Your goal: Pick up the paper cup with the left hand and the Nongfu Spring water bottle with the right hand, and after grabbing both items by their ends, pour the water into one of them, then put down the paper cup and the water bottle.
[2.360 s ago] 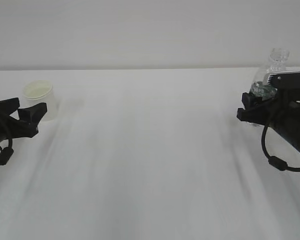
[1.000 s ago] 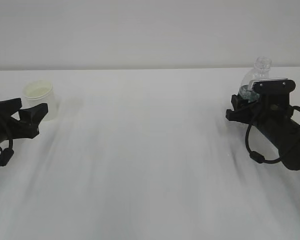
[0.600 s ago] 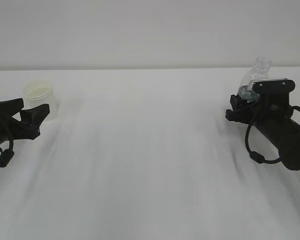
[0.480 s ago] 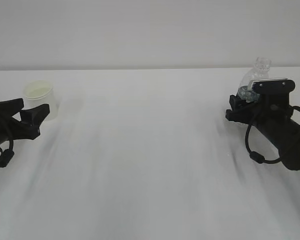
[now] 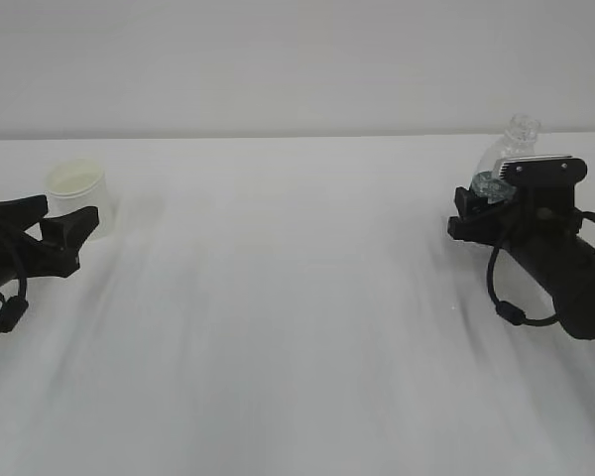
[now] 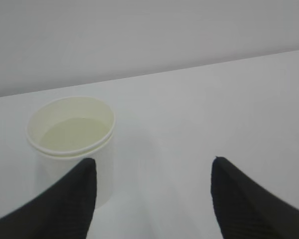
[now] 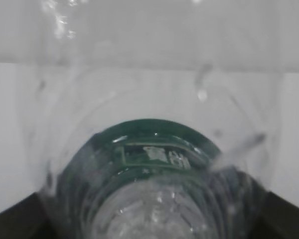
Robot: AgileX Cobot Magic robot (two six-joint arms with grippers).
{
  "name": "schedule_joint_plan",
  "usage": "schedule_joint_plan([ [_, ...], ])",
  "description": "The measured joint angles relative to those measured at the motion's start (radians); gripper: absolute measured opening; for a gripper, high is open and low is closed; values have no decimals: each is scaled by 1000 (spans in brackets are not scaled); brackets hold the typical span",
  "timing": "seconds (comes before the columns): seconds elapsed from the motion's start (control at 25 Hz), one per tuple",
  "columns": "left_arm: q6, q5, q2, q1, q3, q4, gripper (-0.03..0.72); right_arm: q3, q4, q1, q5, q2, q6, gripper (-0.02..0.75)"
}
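Exterior view: the paper cup (image 5: 77, 194) is seen standing upright on the white table (image 5: 297, 327) at far left, with the left hand (image 5: 64, 233) low just in front of it. Left wrist view: the cup (image 6: 72, 144) is set ahead of the two black fingers (image 6: 72, 199), towards the left one; the jaws are spread wide and nothing is held. Pale cream interior is noted; contact between the left finger and the cup wall cannot be judged.

At far right, the Nongfu Spring water bottle (image 5: 506, 164) is seen leaning, neck up, its lower part hidden behind the right hand (image 5: 476, 213). Right wrist view: the bottle (image 7: 149, 164) fills the frame, green label band visible, droplets on the wall. Whether the right jaws clamp the bottle or stand loose around it cannot be told.
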Motion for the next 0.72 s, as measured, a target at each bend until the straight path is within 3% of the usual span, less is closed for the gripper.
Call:
schedule_joint_plan([
  [0.72, 0, 0, -13, 0, 0, 6, 505, 35, -51, 0, 17, -47, 45, 538],
])
